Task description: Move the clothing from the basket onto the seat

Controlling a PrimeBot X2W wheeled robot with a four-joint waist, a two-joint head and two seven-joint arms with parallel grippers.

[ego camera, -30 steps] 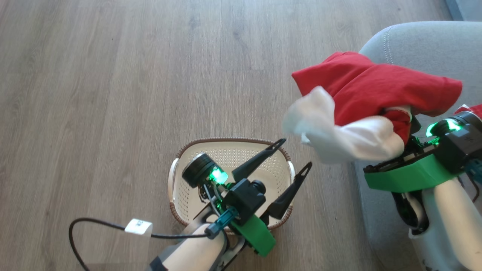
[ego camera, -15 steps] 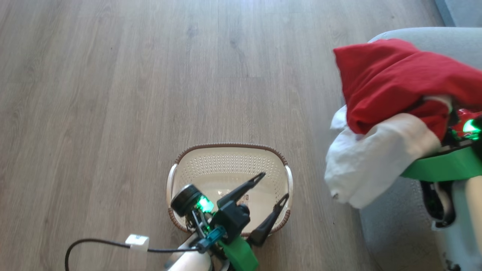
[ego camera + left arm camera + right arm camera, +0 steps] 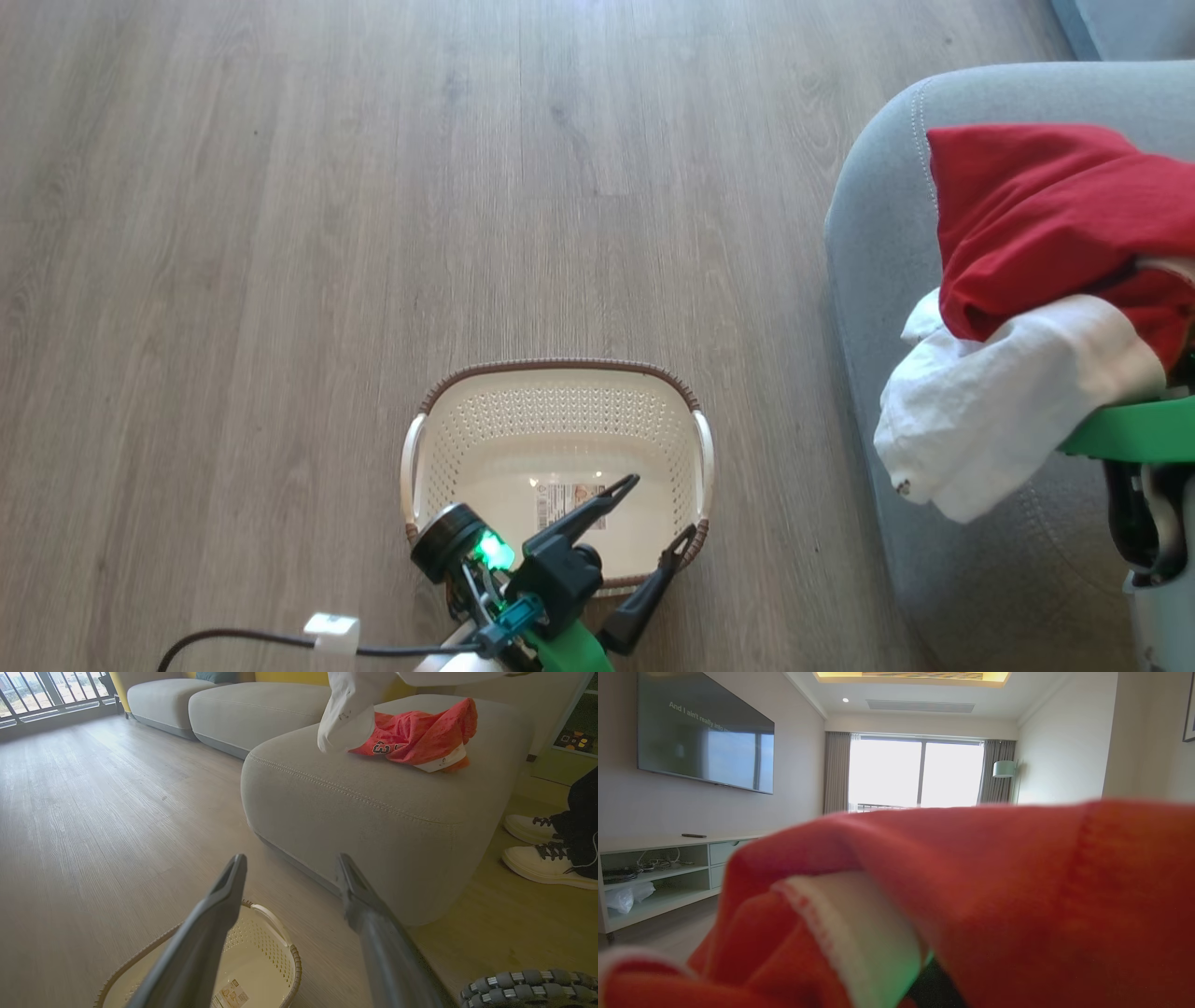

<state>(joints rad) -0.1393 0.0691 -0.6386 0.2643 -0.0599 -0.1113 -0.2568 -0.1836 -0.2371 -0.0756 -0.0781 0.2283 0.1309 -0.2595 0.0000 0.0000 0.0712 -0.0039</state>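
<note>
Head view. My left gripper hangs over the near rim of the basket, fingers spread wide apart, nothing between them. The basket sits on the wood floor, the label on its bottom in plain sight. To the right, the clothing, a red bundle with a white panel hanging off its lower edge, is up over the rounded corner of the seat. The green collar of my right arm pokes out from under the cloth; my right gripper is buried beneath it, clamped shut on the clothing. A black cable with a white tag trails along the bottom edge.

Left wrist view. Both fingers rise well apart, with the basket below them and the seat beyond. The white end of the clothing dangles in the air above the seat top, not touching it. A second red garment with dark numerals lies crumpled on the seat. A person's white shoes stand on the floor at the right.

Right wrist view. Red fabric with a white band fills the foreground and covers my fingers. Behind it are a wall screen, a bright window and a low shelf unit.
</note>
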